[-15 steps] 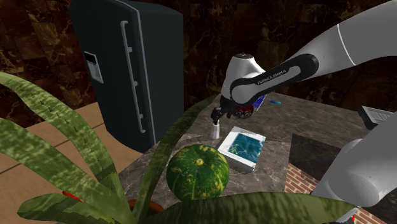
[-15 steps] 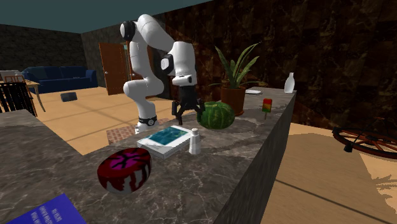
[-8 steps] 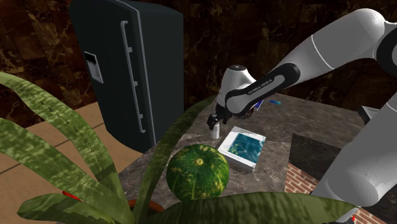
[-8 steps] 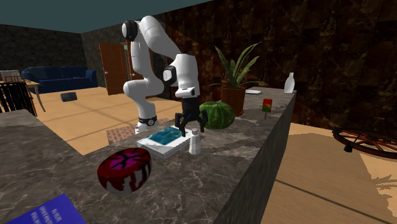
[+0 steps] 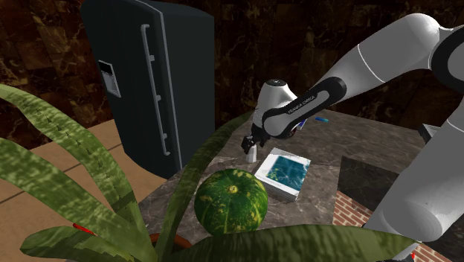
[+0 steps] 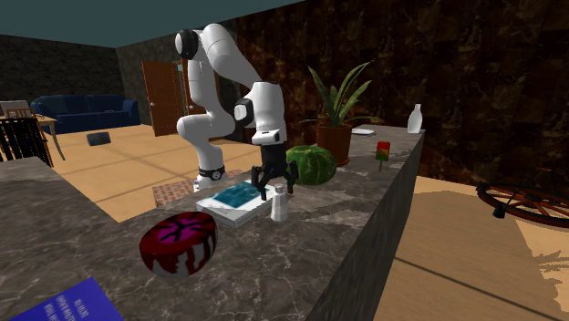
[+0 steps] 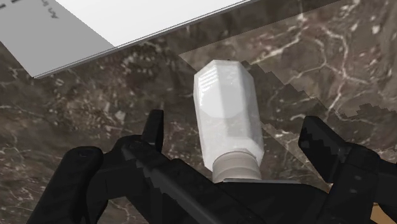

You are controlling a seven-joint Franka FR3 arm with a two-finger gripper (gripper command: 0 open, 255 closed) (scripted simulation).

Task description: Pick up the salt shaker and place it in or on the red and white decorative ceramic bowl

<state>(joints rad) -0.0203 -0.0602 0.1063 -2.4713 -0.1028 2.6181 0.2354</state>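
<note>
Counter (image 6: pixel 319 246): dark, veined; open stretch judged free between salt shaker (image 6: pixel 279 207) and bowl (image 6: pixel 179 243); edge near on salt shaker's side away from book (image 6: pixel 235 198).
Bowl: red-and-white, well apart from salt shaker.
Book: just beside salt shaker.
Salt shaker: white, upright on counter; judged light, stiff, smooth, maybe slippery; hold advised on faceted body below cap.
End effector (image 6: pixel 276 191): spread wide, salt shaker bracketed, untouched.

Shoulder view: high, behind plant leaves (image 5: pixel 74 171), looking down over the marble counter (image 5: pixel 357 138) toward a dark fridge (image 5: pixel 149 74).
Second exterior view: low, at the counter's opposite end, facing the arm (image 6: pixel 219 55).
Wrist view: close above the white shaker (image 7: pixel 229 114).
Both exterior views share the watermelon (image 6: pixel 308 165) and the book (image 6: pixel 232 198).
</note>
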